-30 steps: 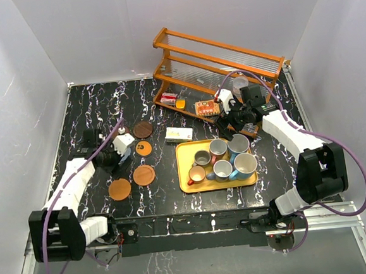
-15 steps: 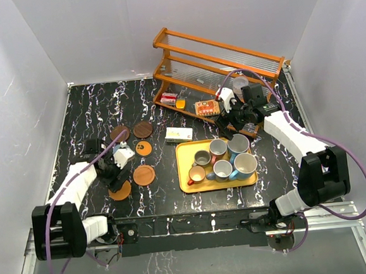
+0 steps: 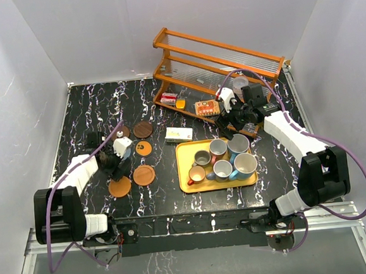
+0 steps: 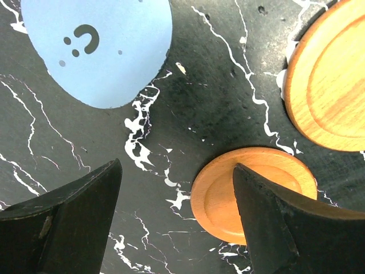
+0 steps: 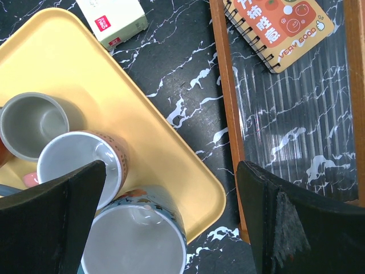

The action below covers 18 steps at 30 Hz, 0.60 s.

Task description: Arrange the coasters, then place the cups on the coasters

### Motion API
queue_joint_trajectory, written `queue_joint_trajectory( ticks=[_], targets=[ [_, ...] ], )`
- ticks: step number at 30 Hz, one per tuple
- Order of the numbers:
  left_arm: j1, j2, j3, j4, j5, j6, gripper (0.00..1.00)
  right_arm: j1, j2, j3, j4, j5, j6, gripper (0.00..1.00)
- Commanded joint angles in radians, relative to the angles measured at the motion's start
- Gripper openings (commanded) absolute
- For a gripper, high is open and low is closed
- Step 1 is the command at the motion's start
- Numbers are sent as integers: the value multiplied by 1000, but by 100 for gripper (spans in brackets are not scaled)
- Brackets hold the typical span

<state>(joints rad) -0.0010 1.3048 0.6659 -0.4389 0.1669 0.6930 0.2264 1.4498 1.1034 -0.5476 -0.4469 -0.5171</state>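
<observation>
My left gripper (image 3: 117, 157) hangs open and empty low over the black marble table, among the coasters. In the left wrist view a blue-grey coaster (image 4: 97, 51) lies ahead. A small orange coaster (image 4: 228, 197) sits partly under my right finger (image 4: 285, 228), and a larger orange one (image 4: 328, 85) lies further right. Two dark brown coasters (image 3: 143, 129) lie further back. Several cups (image 3: 222, 169) stand on the yellow tray (image 3: 182, 148). My right gripper (image 3: 230, 124) is open above the tray's far right corner, over a blue patterned cup (image 5: 134, 240) and an orange-brown cup (image 5: 80, 165).
A wooden rack (image 3: 215, 58) stands at the back right with a spiral notebook (image 3: 207, 108) and a clear plastic cup (image 3: 239, 83) on it. A white box (image 3: 179, 134) lies just behind the tray. White walls close in the table on three sides.
My left gripper has come down closer to the table. The right arm has not moved.
</observation>
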Motion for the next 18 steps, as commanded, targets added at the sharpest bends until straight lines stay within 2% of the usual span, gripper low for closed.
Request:
queue_joint_trajectory(
  ticks=[1, 18],
  targets=[
    [6, 51, 4, 76, -64, -10, 77, -4, -14, 37, 50, 2, 4, 98],
    [7, 144, 67, 124, -82, -23, 76, -4, -16, 39, 48, 5, 5, 98]
  ],
)
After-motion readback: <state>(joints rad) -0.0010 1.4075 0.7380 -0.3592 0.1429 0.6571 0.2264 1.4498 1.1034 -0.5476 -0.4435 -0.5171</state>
